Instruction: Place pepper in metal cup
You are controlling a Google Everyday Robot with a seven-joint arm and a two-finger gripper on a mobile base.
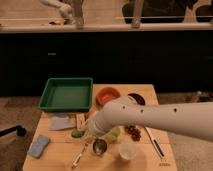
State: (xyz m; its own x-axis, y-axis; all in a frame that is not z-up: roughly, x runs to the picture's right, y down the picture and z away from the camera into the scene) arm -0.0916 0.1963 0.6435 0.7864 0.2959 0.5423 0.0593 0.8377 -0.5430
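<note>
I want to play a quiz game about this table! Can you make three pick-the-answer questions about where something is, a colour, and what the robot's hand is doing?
1. Where is the green rectangular plastic tray?
A. table's far left
B. table's near right
C. on the floor

2. What colour is the round bowl beside the tray?
A. blue
B. orange
C. purple

3. The gripper above the small shiny metal cup is:
A. wide open
B. shut
C. far off over the tray

Answers: 1 A, it sits at the far left corner. 2 B, it looks orange. 3 B, the fingers are closed.
</note>
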